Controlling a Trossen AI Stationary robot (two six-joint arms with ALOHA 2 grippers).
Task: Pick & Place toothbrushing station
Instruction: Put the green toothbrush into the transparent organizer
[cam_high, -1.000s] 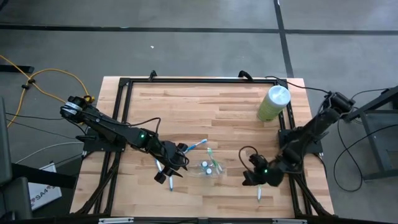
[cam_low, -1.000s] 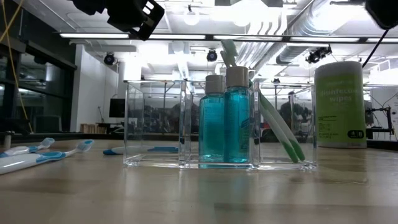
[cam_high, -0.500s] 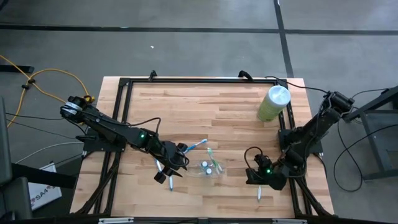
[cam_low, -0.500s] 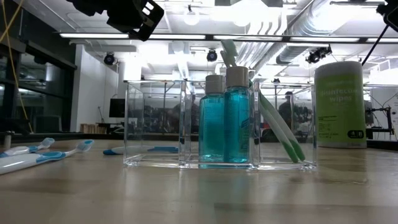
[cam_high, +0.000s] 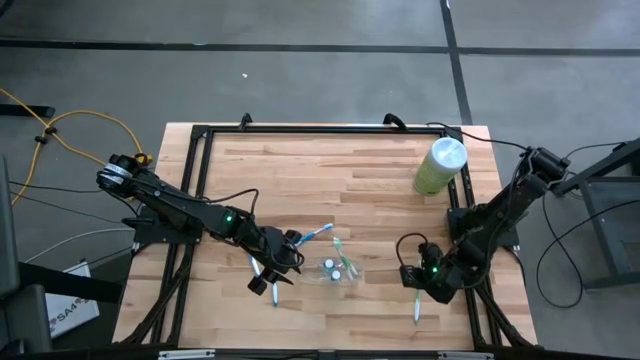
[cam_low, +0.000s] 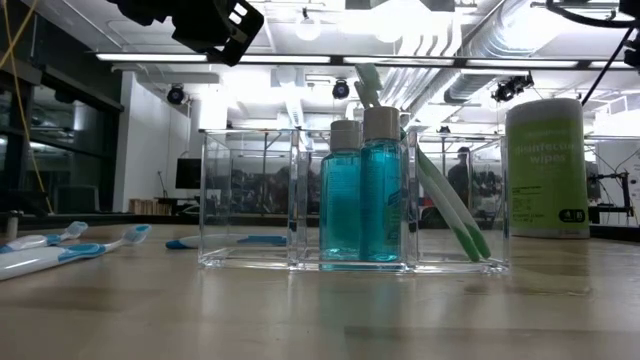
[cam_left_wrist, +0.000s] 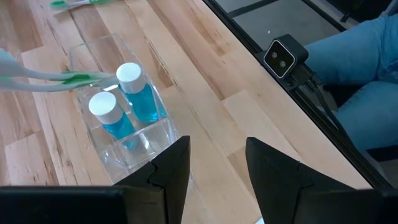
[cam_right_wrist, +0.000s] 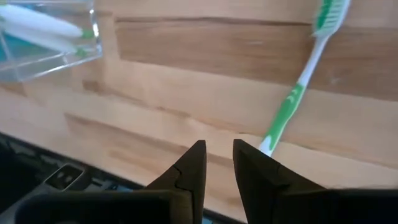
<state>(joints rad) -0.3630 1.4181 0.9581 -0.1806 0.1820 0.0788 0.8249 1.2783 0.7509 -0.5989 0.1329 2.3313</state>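
A: Item one, the toothbrushing station (cam_high: 338, 270): we find it on the worktop (cam_high: 330, 170) near the front edge, between the two arms, holding two teal bottles (cam_low: 362, 190) and two green toothbrushes (cam_low: 447, 205).

B: Left pincer (cam_high: 290, 262)?

A: We log it just beside the station, raised above the worktop, fingers apart, nothing between them.

B: Right pincer (cam_right_wrist: 216, 163)?

A: We see a narrow gap, nothing held, low over a loose green toothbrush (cam_right_wrist: 297, 93).

B: Extras?

A: Blue toothbrushes (cam_low: 60, 245); wipes canister (cam_high: 440, 165) at the back right.
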